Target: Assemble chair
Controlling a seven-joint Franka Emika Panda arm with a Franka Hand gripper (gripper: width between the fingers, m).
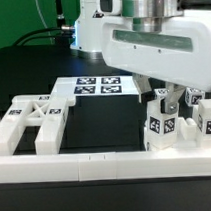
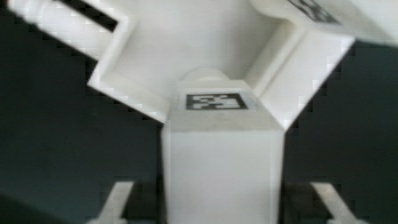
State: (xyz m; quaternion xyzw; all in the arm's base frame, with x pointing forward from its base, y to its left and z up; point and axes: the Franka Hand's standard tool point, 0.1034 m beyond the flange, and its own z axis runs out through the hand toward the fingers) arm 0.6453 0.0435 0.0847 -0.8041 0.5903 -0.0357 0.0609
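**Fig.: camera set-up.** Ext. view: low, just outside the table [image 1: 104,119] edge lined by the border rail [image 1: 57,168], facing approx. level across the top, reaching past the marker board [image 1: 98,89]. Arm and gripper [image 1: 170,102] v. near, filling the exterior view's upper right. Wrist view: looks along the fingers [image 2: 121,203], seen at frame margin; close-up of a tagged post [image 2: 221,160]. Shared: gripper tip & post region only.

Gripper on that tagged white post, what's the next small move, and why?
Probably opening to let go of the post, then a straight lift without it. The gripper looks shut on the upright post, with the border rail just in front and another tagged piece close on the exterior view's right; rising once open should clear both.
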